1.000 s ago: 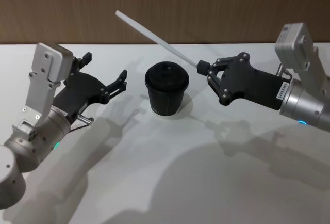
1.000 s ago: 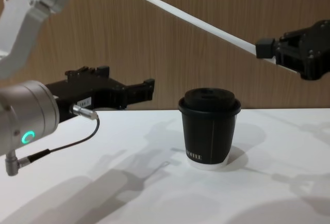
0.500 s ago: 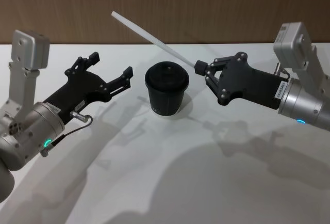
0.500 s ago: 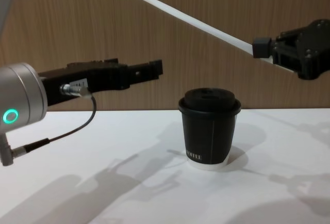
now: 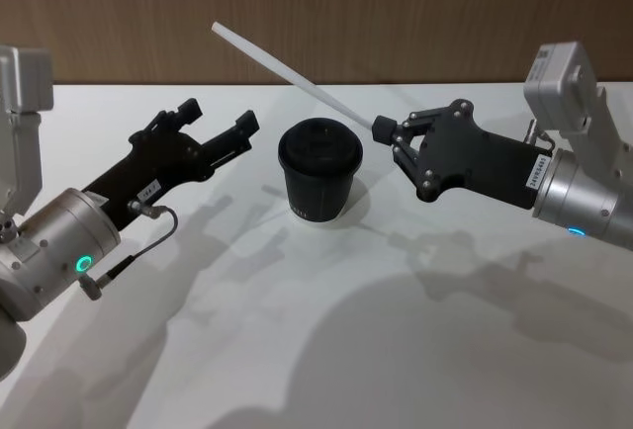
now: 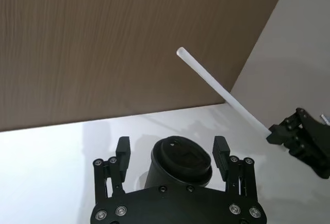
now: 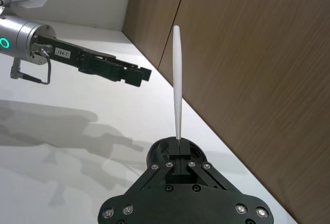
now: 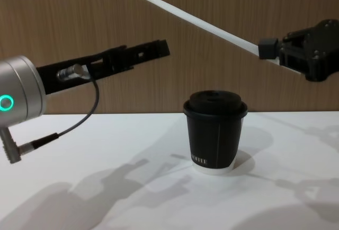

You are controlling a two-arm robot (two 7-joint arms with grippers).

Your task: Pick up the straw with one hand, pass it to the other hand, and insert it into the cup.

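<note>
The straw (image 8: 201,23) is in the air, not on the table (image 5: 326,350). It slants up from the right gripper (image 5: 386,132), which is clamped on its lower end, just right of the cup (image 8: 214,134) and above it. The free end points up and left toward the wood wall (image 5: 396,4). In the right wrist view the straw stands straight out from between the closed tips.

The left gripper (image 5: 220,118) is raised on the left of the cup, jaws spread wide and holding nothing. It aims at the straw's free half but sits below it, clearly apart.

Handling, as a judgement:
- The straw looks very light, thin, smooth and fairly stiff; it shows no sag along its length.
- Held only at one end, it will likely pivot or slip if bumped.
- A hard pinch could flatten it.
- The best place to take hold is around mid-length or a bit toward the free end. That is clear of the right gripper's tips and leaves the lower end bare for the cup.
- The jaws should close across the straw, not along it.

The cup stands upright on the table with its lid (image 5: 318,147) on, and its contents are hidden. A small lid hole shows near the edge. Nothing is inserted yet. The cup looks light, so a push on the lid from off to one side may tip it.
</note>
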